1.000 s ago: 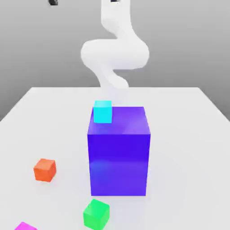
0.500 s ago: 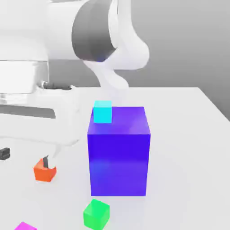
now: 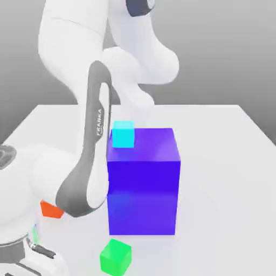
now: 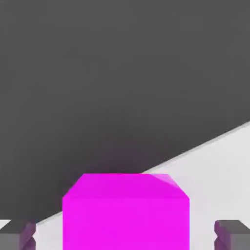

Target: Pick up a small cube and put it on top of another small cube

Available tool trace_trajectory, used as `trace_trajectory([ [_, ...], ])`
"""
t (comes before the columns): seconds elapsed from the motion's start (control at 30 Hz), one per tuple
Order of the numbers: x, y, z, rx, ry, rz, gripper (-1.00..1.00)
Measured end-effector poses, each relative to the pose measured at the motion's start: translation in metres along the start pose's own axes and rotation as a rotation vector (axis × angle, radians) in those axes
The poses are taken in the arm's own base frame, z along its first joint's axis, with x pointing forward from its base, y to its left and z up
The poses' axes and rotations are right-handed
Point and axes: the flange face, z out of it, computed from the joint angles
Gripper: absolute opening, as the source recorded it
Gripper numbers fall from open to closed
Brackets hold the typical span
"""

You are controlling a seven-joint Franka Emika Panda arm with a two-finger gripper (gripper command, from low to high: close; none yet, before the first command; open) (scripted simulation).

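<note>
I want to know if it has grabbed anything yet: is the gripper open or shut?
Open: in the hand view the gripper's two fingers stand apart, with a gap on each side of the magenta cube.

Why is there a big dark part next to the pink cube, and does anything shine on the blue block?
In the hand view, a dark grey area with a slanting edge lies behind the magenta cube, maybe shadow or background, I can't tell; in the exterior view, the big blue block has a paler blue patch on its front, perhaps a soft reflection.
</note>
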Motion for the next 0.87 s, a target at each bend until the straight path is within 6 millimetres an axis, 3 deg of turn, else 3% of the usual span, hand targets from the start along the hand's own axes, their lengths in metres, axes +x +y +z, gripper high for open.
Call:
trace_trajectory([
  [0.13,0.0,0.0,0.002,0.0,0.0,0.0,-1.0],
  [0.27,-0.002,0.0,-0.049,0.0,-0.002,0.0,-1.0],
  [0.43,-0.08,-0.006,-0.082,0.009,-0.021,-0.013,-1.0],
  [0.6,-0.164,0.004,-0.105,0.002,-0.007,-0.042,-1.0],
  [0.77,-0.18,0.007,-0.055,0.0,-0.001,-0.049,-1.0],
  [0.8,-0.18,0.007,-0.047,0.0,0.0,-0.049,1.0],
  [0.87,-0.18,0.007,-0.047,0.0,0.0,-0.049,1.0],
])
